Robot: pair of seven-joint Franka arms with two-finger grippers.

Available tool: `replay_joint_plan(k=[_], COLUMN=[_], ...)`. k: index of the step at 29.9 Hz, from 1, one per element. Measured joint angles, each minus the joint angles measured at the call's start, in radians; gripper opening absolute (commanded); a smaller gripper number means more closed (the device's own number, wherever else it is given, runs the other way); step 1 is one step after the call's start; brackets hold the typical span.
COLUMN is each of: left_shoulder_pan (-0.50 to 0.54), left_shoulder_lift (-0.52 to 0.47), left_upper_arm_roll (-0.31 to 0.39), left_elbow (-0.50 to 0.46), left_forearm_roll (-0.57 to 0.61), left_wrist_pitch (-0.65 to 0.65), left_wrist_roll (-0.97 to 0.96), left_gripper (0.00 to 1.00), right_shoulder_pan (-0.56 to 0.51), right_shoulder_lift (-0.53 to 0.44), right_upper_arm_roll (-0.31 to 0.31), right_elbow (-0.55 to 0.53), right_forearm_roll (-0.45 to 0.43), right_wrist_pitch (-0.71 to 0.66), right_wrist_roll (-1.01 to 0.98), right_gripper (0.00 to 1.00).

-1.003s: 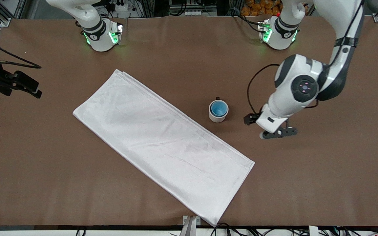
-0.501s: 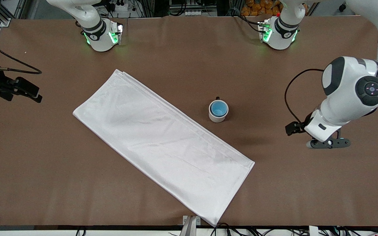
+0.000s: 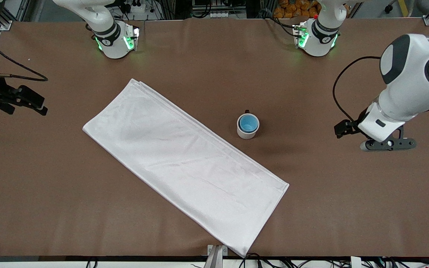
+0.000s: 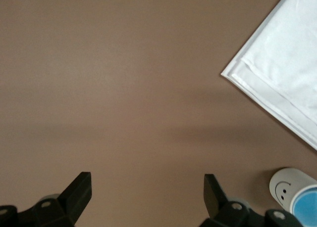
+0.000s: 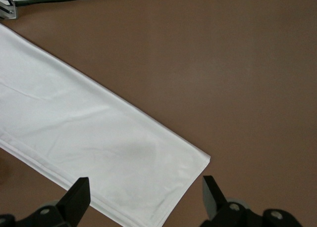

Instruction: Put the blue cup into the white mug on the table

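The blue cup (image 3: 248,123) sits upright inside the white mug (image 3: 247,132), which stands on the brown table (image 3: 207,67) beside the white cloth. In the left wrist view the mug (image 4: 286,184) shows a smiley mark, with the blue cup (image 4: 307,213) in it. My left gripper (image 3: 387,144) is open and empty over bare table, well off from the mug toward the left arm's end; its own view shows the open jaws (image 4: 147,180). My right gripper (image 3: 32,101) is open and empty, waiting high at the right arm's end (image 5: 146,185).
A long white folded cloth (image 3: 184,163) lies diagonally across the middle of the table; it also shows in the left wrist view (image 4: 282,64) and the right wrist view (image 5: 84,133). The two arm bases (image 3: 116,39) (image 3: 317,37) stand along the table's edge farthest from the front camera.
My left gripper has moved away from the mug toward the left arm's end of the table, open and empty. The cup stays in the mug. The right arm has barely moved.
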Motion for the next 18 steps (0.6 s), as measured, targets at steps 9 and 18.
replay_joint_plan(k=[9, 18], left_shoulder_pan=[0.001, 0.001], left_shoulder_lift=[-0.15, -0.202], left_upper_arm_roll=[0.018, 0.034], left_elbow=[-0.044, -0.007], left_forearm_roll=[0.0, 0.0], left_wrist_pitch=[-0.081, -0.13], left_wrist_roll=[0.032, 0.04], left_gripper=[1.0, 1.0], right_shoulder_pan=[-0.01, -0.013], right_shoulder_lift=[-0.015, -0.039], right_upper_arm_roll=[0.0, 0.0], right_elbow=[-0.014, -0.027], right_forearm_roll=[0.0, -0.001], right_wrist_pitch=[0.001, -0.008], right_wrist_roll=[-0.036, -0.075], right_gripper=[1.0, 1.0])
